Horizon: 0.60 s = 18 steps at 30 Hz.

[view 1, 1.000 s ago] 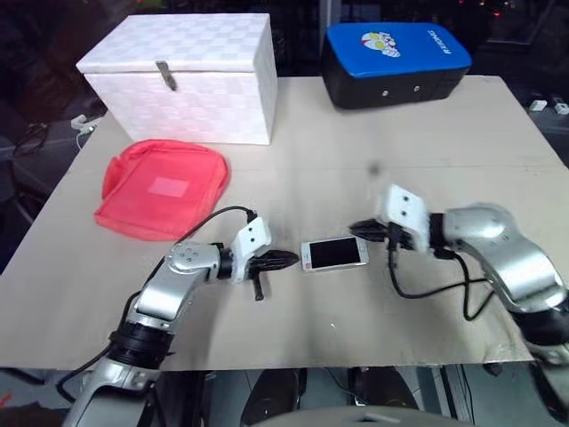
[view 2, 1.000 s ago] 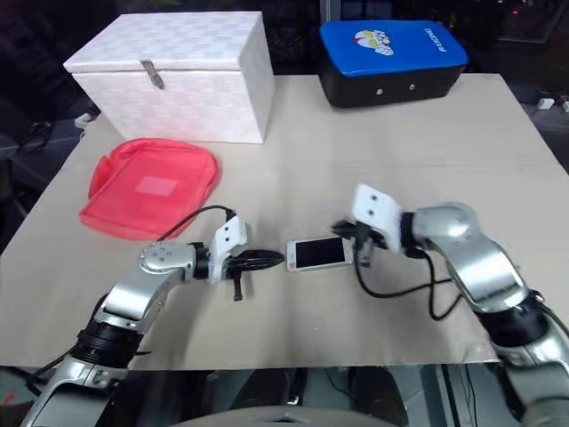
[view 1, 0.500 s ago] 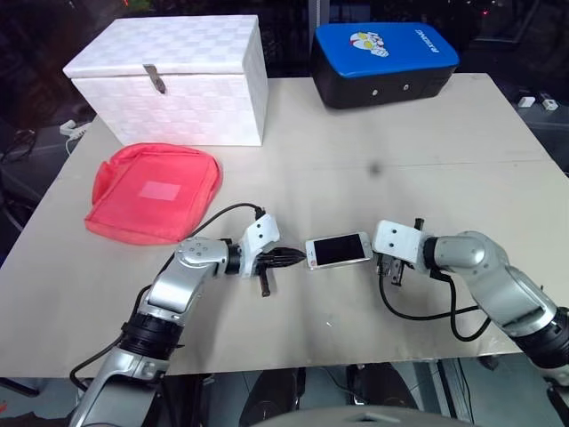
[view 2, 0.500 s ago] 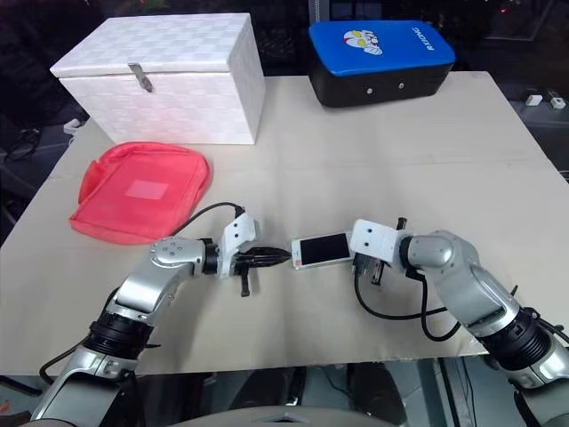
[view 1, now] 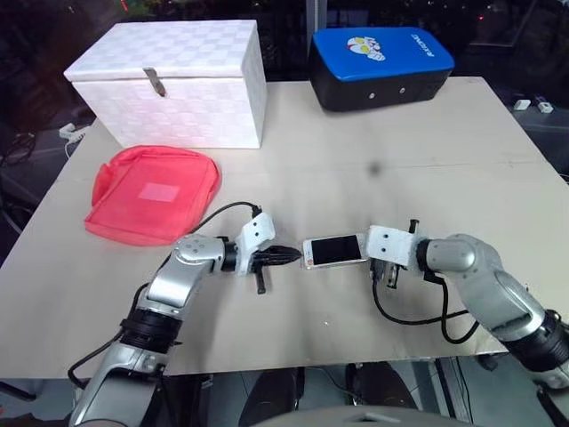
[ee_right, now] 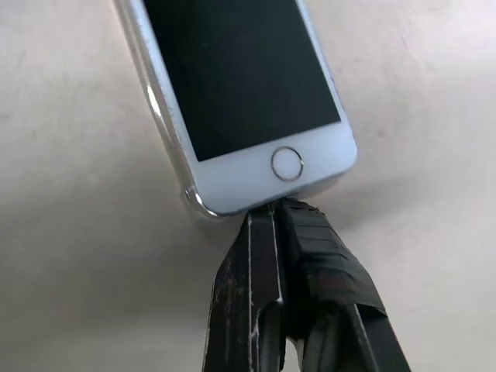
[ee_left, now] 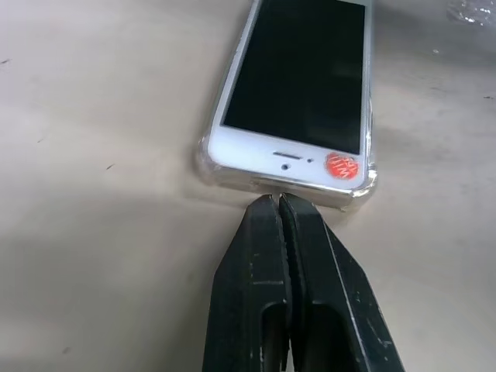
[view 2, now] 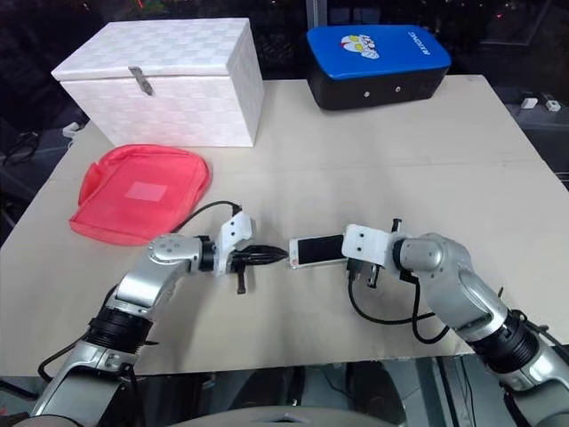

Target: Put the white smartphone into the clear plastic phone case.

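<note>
Phone (ee_left: 298, 93) far end cut off by wrist-view edge.

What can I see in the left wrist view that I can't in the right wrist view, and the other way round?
The left wrist view shows the earpiece end of the white smartphone, with a red sticker and the glossy rim of the clear plastic phone case around it, and the left end effector shut at that end. The right wrist view shows the home button end, with the right end effector shut against it. Both show the black screen and the beige table.
</note>
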Each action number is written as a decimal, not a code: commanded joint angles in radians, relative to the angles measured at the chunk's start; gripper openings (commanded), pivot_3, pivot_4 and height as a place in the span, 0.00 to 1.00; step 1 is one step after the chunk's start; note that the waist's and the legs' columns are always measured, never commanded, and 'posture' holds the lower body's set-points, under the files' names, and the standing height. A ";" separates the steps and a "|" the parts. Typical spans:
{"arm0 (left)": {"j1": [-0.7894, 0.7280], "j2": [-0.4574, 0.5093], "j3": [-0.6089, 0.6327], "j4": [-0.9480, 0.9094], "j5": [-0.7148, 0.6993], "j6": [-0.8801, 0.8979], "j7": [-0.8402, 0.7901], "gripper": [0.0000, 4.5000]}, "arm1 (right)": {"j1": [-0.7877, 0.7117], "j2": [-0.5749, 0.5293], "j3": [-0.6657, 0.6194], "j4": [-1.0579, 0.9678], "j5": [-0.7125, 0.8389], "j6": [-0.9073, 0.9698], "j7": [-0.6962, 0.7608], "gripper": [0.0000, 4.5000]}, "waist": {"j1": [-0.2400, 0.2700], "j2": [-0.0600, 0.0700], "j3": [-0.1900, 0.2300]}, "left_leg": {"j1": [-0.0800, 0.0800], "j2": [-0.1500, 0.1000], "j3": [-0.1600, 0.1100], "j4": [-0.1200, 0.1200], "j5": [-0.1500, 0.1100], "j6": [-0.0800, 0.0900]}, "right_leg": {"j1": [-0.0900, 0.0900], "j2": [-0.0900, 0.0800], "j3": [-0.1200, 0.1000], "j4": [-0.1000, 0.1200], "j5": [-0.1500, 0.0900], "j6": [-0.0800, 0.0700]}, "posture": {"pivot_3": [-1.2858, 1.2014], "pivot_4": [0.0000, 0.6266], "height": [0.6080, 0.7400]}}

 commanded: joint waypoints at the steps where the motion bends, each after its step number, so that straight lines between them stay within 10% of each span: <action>1: -0.025 0.034 0.121 -0.079 -0.176 0.096 -0.072 0.02 | 0.073 0.010 -0.185 -0.071 0.109 0.051 -0.010 0.00 | 0.005 0.000 0.000 | -0.002 0.000 0.000 0.000 0.000 0.000 | -0.002 0.000 0.000 0.000 0.000 0.000 | 0.52 0.24 1.00; 9: -0.128 -0.062 -0.017 -0.121 -0.123 0.220 0.040 0.02 | 0.124 0.102 -0.361 -0.129 0.309 0.126 -0.040 0.00 | 0.010 0.000 0.000 | -0.011 -0.002 -0.001 0.003 0.000 0.000 | -0.008 -0.001 -0.001 -0.001 0.000 0.000 | 0.52 0.24 1.00; 18: -0.087 -0.102 -0.155 -0.040 0.026 0.160 0.099 0.02 | -0.044 0.142 -0.276 0.078 0.381 0.097 -0.038 0.00 | 0.002 0.000 0.001 | -0.009 -0.001 0.000 0.002 0.000 0.000 | -0.008 0.000 0.000 0.000 0.000 0.000 | 0.52 0.24 1.00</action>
